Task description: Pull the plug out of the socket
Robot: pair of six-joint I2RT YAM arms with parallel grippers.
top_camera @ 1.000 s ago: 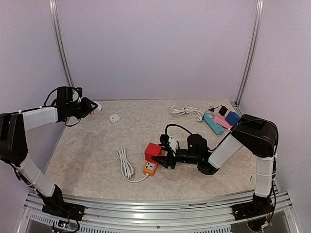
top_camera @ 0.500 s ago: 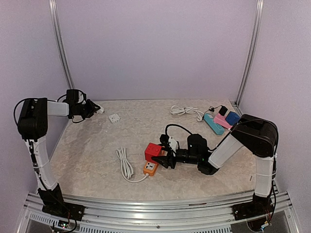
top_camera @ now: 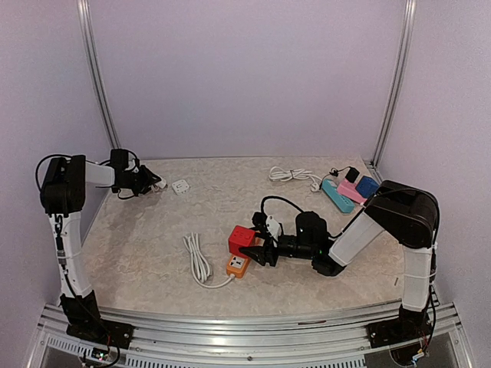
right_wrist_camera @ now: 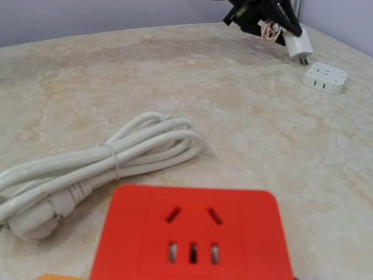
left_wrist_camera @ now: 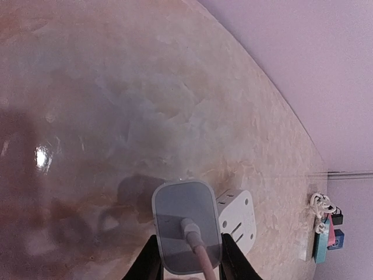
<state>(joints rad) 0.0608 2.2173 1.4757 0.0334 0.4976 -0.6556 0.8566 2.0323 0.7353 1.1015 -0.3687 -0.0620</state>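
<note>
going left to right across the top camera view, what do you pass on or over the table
white plug → small white socket → coiled white cable → red socket cube → bundled white cable → teal power strip → blue block

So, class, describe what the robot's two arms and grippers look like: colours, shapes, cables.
The left arm and right arm have white tubular links between bulky black joints. The left gripper and right gripper are black, with two fingers each. Thin black cables loop off each arm.
</note>
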